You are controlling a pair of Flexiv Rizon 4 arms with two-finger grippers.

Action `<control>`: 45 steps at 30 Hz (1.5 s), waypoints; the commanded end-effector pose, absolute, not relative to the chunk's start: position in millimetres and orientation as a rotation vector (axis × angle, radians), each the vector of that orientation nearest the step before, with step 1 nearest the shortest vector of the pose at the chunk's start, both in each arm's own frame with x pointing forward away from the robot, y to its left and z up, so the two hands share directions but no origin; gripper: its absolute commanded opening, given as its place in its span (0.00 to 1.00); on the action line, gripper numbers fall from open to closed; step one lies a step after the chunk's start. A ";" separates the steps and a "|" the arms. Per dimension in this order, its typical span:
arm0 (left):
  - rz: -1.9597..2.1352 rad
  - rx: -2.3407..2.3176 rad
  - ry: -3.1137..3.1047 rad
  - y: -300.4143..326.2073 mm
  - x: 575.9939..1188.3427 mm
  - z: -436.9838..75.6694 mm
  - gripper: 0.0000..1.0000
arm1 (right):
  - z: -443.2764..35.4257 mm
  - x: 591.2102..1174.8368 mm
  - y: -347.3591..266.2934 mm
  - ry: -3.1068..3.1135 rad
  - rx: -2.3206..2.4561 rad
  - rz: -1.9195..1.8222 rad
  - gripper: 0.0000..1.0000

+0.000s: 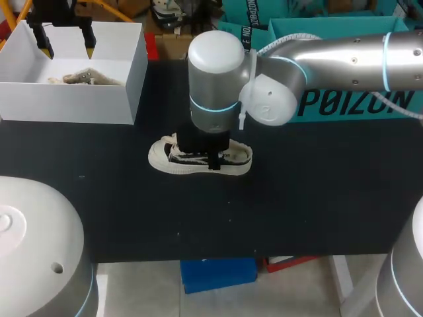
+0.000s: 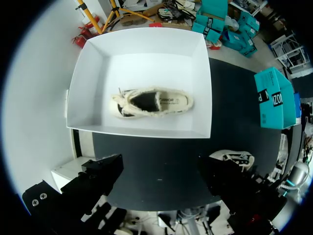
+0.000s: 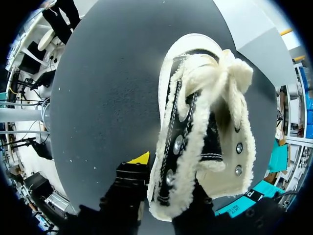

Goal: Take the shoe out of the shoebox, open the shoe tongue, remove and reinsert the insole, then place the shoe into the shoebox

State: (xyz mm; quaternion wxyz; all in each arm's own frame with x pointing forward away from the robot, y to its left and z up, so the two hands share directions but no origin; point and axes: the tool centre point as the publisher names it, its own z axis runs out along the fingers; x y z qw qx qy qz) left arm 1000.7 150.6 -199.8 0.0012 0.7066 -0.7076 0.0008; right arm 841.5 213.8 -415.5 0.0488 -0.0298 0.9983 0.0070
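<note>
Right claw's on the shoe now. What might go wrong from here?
The right claw meets the shoe at its fluffy side edge, so it may slip or tip. The box already holds another shoe, leaving tight room. The left claw hangs over that box and might block the return.

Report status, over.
Left gripper open above shoebox, second shoe inside. Right gripper at shoe on table, jaws nearly closed on its fluffy edge.

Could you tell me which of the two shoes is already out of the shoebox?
The shoe on the black table, beneath the right gripper; the other shoe lies inside the white shoebox.
</note>
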 end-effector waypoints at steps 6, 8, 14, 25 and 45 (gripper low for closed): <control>-0.001 2.219 -2.221 150.3 1000.7 -199.6 1.00 | -371.8 837.7 194.2 3.059 -0.087 0.013 1.00; -0.001 2.219 -2.221 150.3 1000.7 -199.6 1.00 | -357.0 838.4 189.1 3.063 -0.073 0.009 1.00; -0.001 2.219 -2.221 150.3 1000.7 -199.6 1.00 | -325.7 838.8 172.3 3.063 0.028 0.026 1.00; -0.001 2.219 -2.221 150.3 1000.7 -199.6 1.00 | -307.6 839.7 165.0 2.957 0.093 0.294 1.00; -0.001 2.219 -2.221 150.3 1000.7 -199.6 1.00 | -295.9 845.0 164.7 2.875 0.026 0.430 1.00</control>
